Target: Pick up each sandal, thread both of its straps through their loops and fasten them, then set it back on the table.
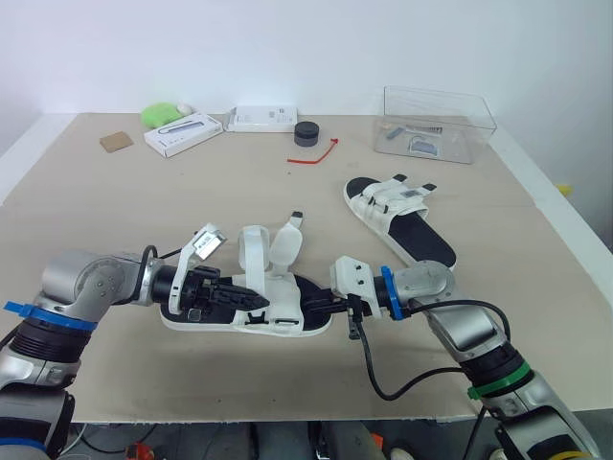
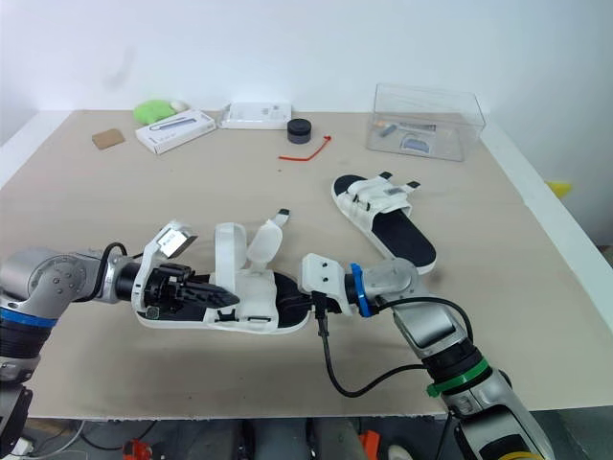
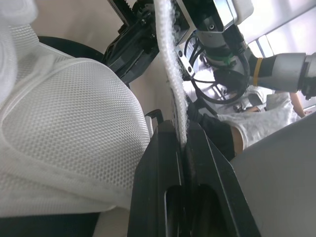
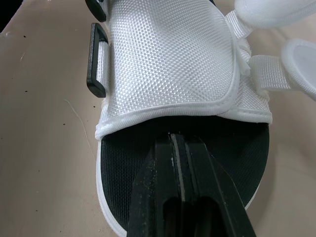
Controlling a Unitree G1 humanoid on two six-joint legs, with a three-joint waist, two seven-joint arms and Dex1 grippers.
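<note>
White woven-mesh sandal (image 1: 278,307) with black footbed (image 4: 123,168), lying near the worktop's (image 1: 124,211) front between both arms: left end effector (image 3: 181,129) clamped on its webbing strap (image 3: 170,59), right end effector (image 4: 173,140) pressed together over the footbed; second sandal (image 1: 397,218) behind, and a clear rectangular box (image 1: 439,125) holding small grey items (image 1: 420,144) far right.

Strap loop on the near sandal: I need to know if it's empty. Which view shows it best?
Right wrist view: the loop sits close and unobstructed, no strap through it. The eye views show the near sandal whole, its loops too small to judge. The left wrist view shows a strap pinched in the left gripper.
</note>
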